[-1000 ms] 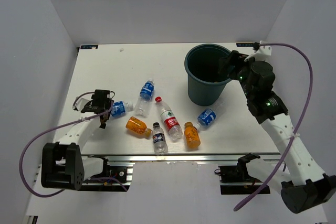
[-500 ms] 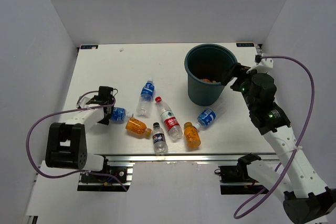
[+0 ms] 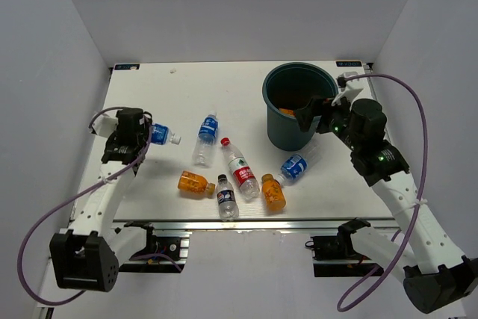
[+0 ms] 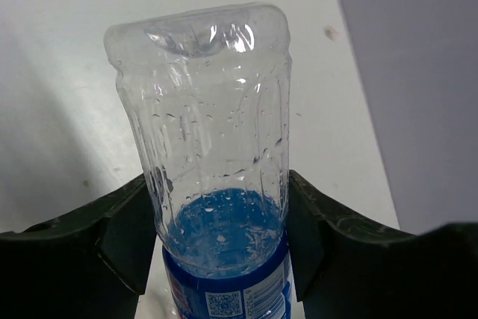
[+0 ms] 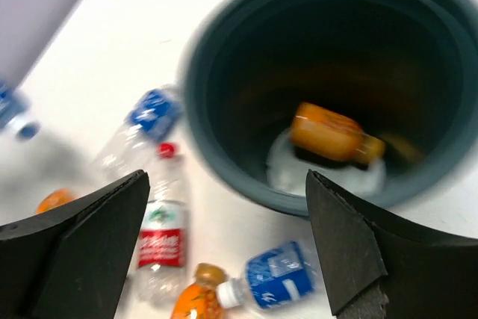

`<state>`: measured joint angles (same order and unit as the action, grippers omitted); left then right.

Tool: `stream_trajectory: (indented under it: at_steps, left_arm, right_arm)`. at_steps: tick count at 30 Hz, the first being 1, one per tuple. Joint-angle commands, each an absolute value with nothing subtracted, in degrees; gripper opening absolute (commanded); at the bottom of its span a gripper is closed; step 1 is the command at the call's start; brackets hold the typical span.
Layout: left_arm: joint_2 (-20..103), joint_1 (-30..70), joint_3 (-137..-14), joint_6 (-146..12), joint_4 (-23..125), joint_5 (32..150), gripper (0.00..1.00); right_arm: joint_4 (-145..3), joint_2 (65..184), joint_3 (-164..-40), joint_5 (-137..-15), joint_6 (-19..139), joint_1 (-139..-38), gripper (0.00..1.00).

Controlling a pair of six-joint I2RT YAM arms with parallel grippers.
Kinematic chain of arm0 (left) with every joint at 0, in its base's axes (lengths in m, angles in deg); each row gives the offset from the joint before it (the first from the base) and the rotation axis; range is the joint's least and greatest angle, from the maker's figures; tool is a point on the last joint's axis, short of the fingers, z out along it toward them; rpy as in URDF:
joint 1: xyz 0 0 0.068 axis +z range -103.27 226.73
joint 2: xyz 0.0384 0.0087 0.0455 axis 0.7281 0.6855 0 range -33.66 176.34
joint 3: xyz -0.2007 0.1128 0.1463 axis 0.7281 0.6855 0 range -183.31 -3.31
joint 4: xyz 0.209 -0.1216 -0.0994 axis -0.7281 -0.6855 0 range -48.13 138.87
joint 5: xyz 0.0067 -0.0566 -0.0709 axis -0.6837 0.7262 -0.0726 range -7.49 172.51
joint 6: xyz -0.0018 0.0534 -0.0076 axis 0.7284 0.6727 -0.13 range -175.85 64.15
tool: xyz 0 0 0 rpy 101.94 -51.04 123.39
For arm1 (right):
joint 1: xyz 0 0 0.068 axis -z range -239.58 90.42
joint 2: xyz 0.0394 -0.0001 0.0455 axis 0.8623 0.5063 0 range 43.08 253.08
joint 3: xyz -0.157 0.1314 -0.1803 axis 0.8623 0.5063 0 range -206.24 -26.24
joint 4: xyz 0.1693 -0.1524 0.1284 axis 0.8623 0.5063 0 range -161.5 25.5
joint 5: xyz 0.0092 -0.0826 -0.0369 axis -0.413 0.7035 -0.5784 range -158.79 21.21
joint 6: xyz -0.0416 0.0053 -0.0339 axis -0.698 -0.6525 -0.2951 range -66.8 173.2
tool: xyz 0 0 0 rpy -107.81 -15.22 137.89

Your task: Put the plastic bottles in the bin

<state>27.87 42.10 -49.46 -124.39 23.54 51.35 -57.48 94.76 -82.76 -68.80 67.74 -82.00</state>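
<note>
One blue-label bottle (image 3: 159, 134) in left gripper (image 3: 146, 134)

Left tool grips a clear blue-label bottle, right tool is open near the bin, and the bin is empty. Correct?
Not quite: the bin is not empty. The right wrist view shows an orange bottle lying inside it. The rest holds: the left tool grips a clear blue-label bottle and the right tool is open near the bin.

High rear overview; wrist views close — right (blurred, seemingly downward) sharing the bin (image 3: 285, 134)
</note>
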Motion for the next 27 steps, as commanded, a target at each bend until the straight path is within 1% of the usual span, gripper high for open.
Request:
stream_trajectory:
  at_steps: [1, 2, 3, 5, 6, 7, 8, 13, 15, 16, 19, 22, 25, 27]
  left_arm:
    - [24.3, 42.3, -51.2, -110.0, 35.4, 63.0, 0.43]
    - [24.2, 42.2, -52.1, -107.0, 37.6, 68.0, 0.43]
    - [24.5, 42.2, -52.7, -102.9, 39.1, 79.0, 0.43]
    - [26.5, 41.8, -54.0, -99.8, 43.2, 90.4, 0.43]
    - [27.2, 41.3, -54.3, -97.9, 45.0, 99.2, 0.43]
    - [28.5, 39.4, -54.2, -97.1, 48.2, 102.5, 0.44]
    - [29.2, 38.1, -54.1, -96.3, 50.1, 105.1, 0.46]
    - [30.8, 26.5, -55.3, -91.4, 52.4, 105.9, 0.47]
    - [30.3, 25.7, -54.7, -92.9, 54.3, 106.9, 0.47]
    - [30.1, 25.5, -53.8, -93.8, 56.2, 106.9, 0.46]
    - [28.6, 24.6, -50.7, -96.4, 62.3, 107.9, 0.46]
    - [28.2, 23.8, -50.1, -97.2, 65.3, 110.2, 0.46]
    - [28.8, 22.8, -50.7, -96.9, 65.6, 108.8, 0.43]
    - [29.3, 22.5, -50.2, -97.3, 68.4, 109.9, 0.43]
  right_arm:
    - [-59.6, 95.6, -87.7, -82.7, 62.7, -85.1, 0.89]
    - [-58.7, 96.2, -88.5, -84.3, 61.6, -87.4, 0.89]
    - [-58.3, 96.9, -89.3, -85.2, 60.7, -88.9, 0.89]
    - [-58.2, 99.3, -90.7, -85.5, 58.6, -93.6, 0.89]
    - [-58.3, 100.3, -91.1, -85.2, 58.0, -95.2, 0.89]
    - [-58.6, 102.6, -91.5, -84.7, 57.4, -96.7, 0.89]
    - [-58.9, 103.6, -91.9, -84.5, 57.2, -99.5, 0.89]
    - [-65.6, 110.7, -91.5, -82.8, 61.1, -104.5, 0.89]
    - [-69.4, 111.5, -89.2, -82.0, 64.1, -105.8, 0.89]
    - [-73.9, 111.9, -88.2, -81.9, 65.3, -106.1, 0.89]
    - [-79.1, 112.4, -85.0, -81.7, 69.2, -107.0, 0.89]
    - [-80.4, 112.3, -83.6, -81.9, 70.7, -107.8, 0.89]
    - [-82.0, 110.8, -81.7, -82.8, 72.9, -107.8, 0.89]
    - [-82.9, 109.3, -81.0, -82.8, 73.1, -107.8, 0.89]
